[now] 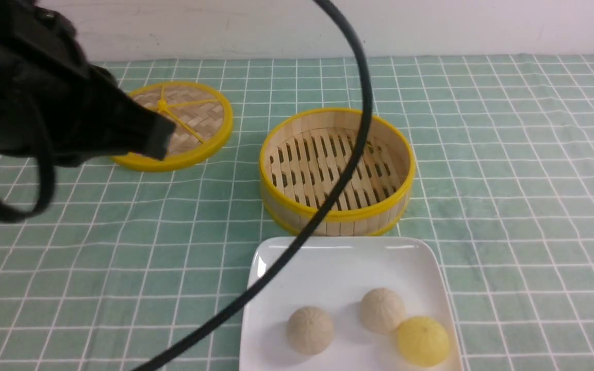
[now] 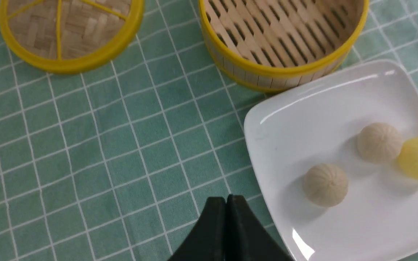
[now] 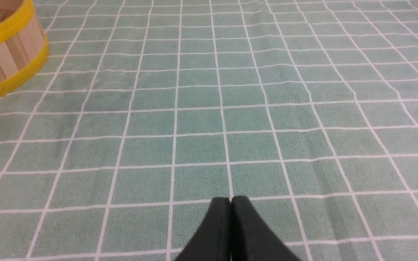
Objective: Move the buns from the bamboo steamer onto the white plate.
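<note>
Surface (image 1: pixel 508 154): green cloth, white grid lines.
Bamboo steamer (image 1: pixel 302 159): pale tan slats, yellow rims, slotted floor.
Lid (image 1: pixel 199 116): tan woven pattern, yellow rim and spokes.
White plate (image 1: pixel 338 273): glossy, plain.
Two buns (image 1: pixel 310 330) (image 1: pixel 382 310): cream-beige, faint pleats.
Yellow bun (image 1: pixel 423 340): bright yellow.
Left tool (image 2: pixel 226 198), right tool (image 3: pixel 230 200): black.

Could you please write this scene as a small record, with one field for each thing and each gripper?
bamboo steamer: empty, uncovered
white plate: holds all three buns
beige buns: left bun alone; right bun seems to touch yellow bun
lid: flat on tablecloth, left of steamer
left gripper: shut, empty
right gripper: shut, empty
task: looks finished
</note>
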Controlling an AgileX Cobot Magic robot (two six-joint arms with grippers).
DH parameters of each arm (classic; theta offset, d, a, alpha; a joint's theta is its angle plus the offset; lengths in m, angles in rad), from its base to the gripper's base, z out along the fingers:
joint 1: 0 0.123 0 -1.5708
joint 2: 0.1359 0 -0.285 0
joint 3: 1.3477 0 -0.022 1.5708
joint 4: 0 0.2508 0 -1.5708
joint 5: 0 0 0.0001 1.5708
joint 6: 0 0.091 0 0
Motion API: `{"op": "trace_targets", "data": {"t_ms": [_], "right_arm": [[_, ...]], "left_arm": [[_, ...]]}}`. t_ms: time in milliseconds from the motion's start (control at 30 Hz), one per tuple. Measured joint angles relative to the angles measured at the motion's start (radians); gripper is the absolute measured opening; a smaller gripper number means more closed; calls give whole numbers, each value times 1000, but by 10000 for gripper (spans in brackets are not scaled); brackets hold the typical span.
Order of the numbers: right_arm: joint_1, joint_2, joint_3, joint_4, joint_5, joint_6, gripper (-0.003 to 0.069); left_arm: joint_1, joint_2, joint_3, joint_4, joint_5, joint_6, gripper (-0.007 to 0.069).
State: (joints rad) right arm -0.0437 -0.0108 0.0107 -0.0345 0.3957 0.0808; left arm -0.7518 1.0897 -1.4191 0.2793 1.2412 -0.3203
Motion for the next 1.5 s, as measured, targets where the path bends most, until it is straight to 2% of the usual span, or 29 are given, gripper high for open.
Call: {"op": "trace_targets", "data": {"t_ms": [233, 433, 533, 567, 600, 633, 800, 900, 1033, 1400, 1500], "right_arm": [[0, 0, 0, 0, 0, 0, 23], [0, 0, 0, -1, 0, 0, 25], [0, 0, 0, -1, 0, 0, 27], [0, 0, 0, -1, 0, 0, 27], [0, 0, 0, -1, 0, 0, 27], [0, 0, 0, -1, 0, 0, 27], [0, 0, 0, -1, 0, 0, 29], [0, 0, 0, -1, 0, 0, 30], [0, 0, 0, -1, 0, 0, 32], [0, 0, 0, -1, 0, 0, 41], [0, 0, 0, -1, 0, 0, 46]], "left_arm": [[0, -242, 60, -57, 0, -11, 15], [0, -499, 315, -148, 0, -17, 22], [0, -603, 437, -164, -12, -60, 22], [0, -669, 516, -166, -95, -99, 22], [0, -676, 525, -166, -108, -103, 22], [0, -733, 601, -164, -227, -126, 22], [0, -789, 747, -156, -591, -142, 23], [0, -788, 790, -154, -692, -143, 25], [0, -788, 849, -154, -734, -143, 32], [0, -788, 912, -154, -674, -143, 36], [0, -787, 996, -154, -752, -143, 41]]}}
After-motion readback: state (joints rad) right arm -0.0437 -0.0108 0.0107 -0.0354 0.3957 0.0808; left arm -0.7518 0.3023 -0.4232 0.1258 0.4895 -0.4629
